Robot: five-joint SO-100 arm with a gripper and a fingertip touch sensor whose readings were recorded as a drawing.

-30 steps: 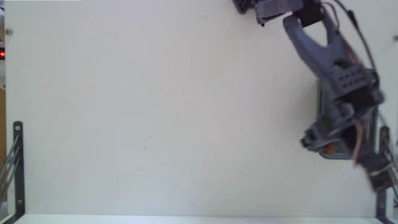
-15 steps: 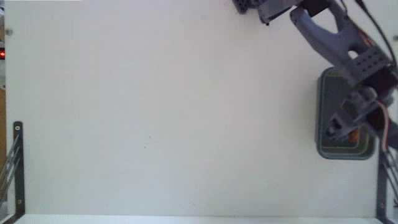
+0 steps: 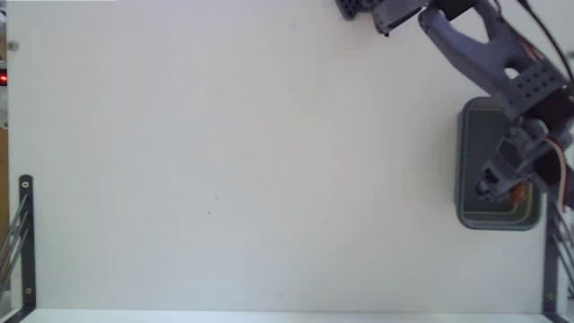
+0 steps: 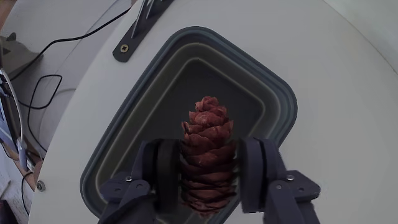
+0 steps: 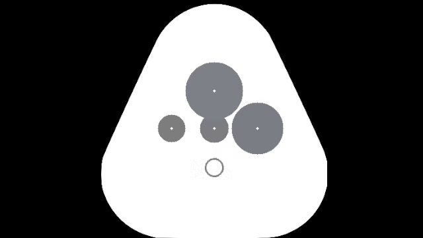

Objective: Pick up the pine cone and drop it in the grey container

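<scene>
The gripper (image 4: 208,163) is clamping the cone (image 4: 207,155) between both fingers (image 4: 165,171), holding it upright over the open tub (image 4: 283,102), above its floor. In the fixed view the arm (image 3: 484,58) is reaching over the tub (image 3: 471,135) at the white table's (image 3: 224,161) right edge, the cone barely showing there.

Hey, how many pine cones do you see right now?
1. The pine cone is clamped between the gripper fingers, directly above the open grey container. The fixed view shows no other on the white table, though the arm hides part of the container.
</scene>
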